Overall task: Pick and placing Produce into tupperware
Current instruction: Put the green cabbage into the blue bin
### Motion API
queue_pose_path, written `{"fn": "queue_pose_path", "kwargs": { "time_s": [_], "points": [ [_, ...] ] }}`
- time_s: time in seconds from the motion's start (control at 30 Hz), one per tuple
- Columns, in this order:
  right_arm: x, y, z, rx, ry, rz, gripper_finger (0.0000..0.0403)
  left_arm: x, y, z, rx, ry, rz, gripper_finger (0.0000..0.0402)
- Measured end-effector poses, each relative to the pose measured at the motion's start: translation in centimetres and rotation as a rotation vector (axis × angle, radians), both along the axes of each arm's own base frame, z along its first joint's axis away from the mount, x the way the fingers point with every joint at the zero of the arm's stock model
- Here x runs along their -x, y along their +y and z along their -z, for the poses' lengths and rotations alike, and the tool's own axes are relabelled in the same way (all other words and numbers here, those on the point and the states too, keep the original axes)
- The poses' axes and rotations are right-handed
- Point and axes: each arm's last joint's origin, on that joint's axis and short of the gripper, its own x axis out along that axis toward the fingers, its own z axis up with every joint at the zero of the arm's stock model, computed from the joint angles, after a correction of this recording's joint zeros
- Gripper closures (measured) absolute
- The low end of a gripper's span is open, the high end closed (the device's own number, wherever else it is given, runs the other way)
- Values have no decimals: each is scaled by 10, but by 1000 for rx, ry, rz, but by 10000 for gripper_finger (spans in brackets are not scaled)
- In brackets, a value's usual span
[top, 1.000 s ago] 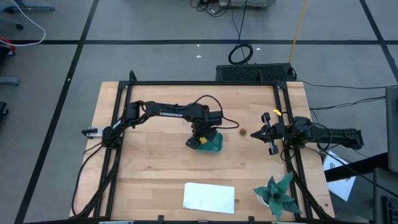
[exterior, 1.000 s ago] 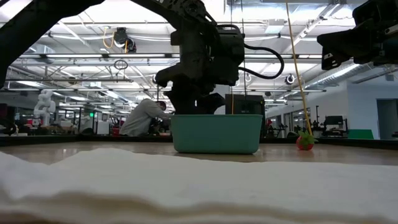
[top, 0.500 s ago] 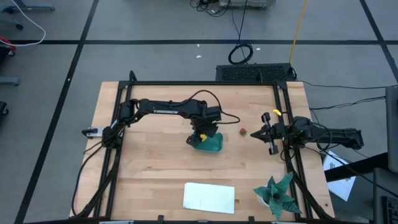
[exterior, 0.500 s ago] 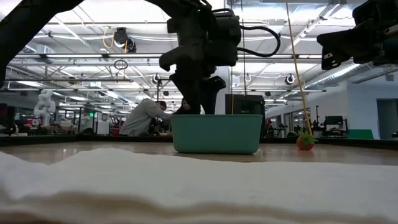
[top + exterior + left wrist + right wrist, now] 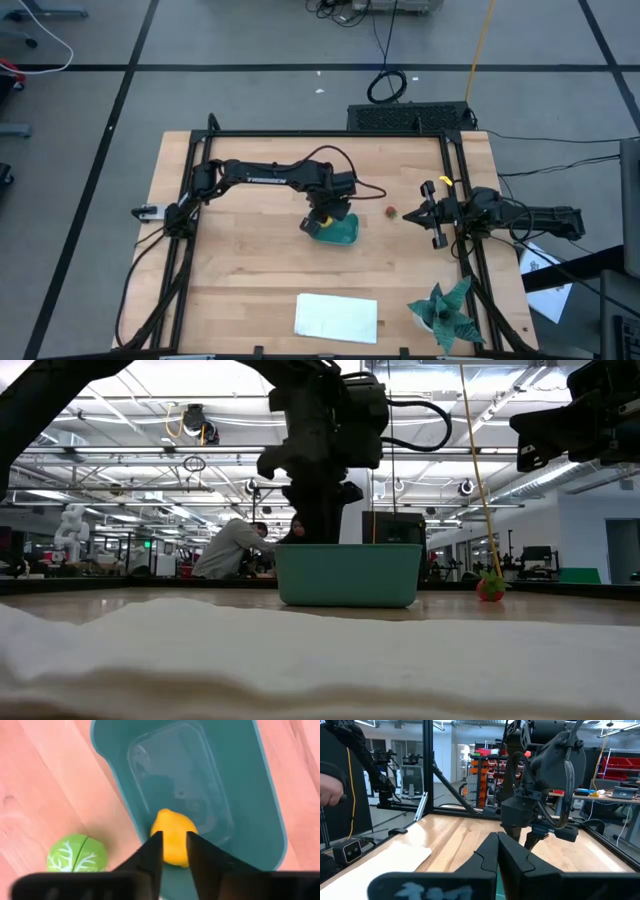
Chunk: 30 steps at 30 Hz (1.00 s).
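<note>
The yellow lemon (image 5: 172, 837) lies inside the teal tupperware tub (image 5: 260, 805), near one short end; the left wrist view does not show which way its long axis runs. The tub's long axis runs slightly diagonal across the wooden table (image 5: 250, 270), near its centre. The left gripper (image 5: 174, 851) hangs over the tub, its fingers narrowed but parted, nothing between them; the lemon shows through the gap. The light green ball (image 5: 76, 854) sits on the wood just beside the tub wall. The small red piece (image 5: 391, 211) lies apart toward the right gripper (image 5: 431, 214), closed at the table's right edge. A white rectangle (image 5: 336, 317) and spiky plant (image 5: 447, 311) occupy the near edge. Beyond, a person (image 5: 232, 548) sits in a workshop.
</note>
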Motion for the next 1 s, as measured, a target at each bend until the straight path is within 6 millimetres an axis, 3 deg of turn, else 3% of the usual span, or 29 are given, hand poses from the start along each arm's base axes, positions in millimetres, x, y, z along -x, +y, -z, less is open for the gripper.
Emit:
{"fn": "queue_pose_path", "kwargs": {
  "time_s": [0.23,0.57,0.73,1.0],
  "points": [
    [0,0,0,0,0,0,403,0,0,0,5,0,-10,396],
    [0,0,0,0,1,0,403,5,0,-3,-50,37,-41,377],
    [0,0,0,0,1,0,403,16,1,-34,-134,-18,-80,396],
    [0,0,0,0,2,0,403,50,-3,-109,-136,-206,-134,392]
  ]
}}
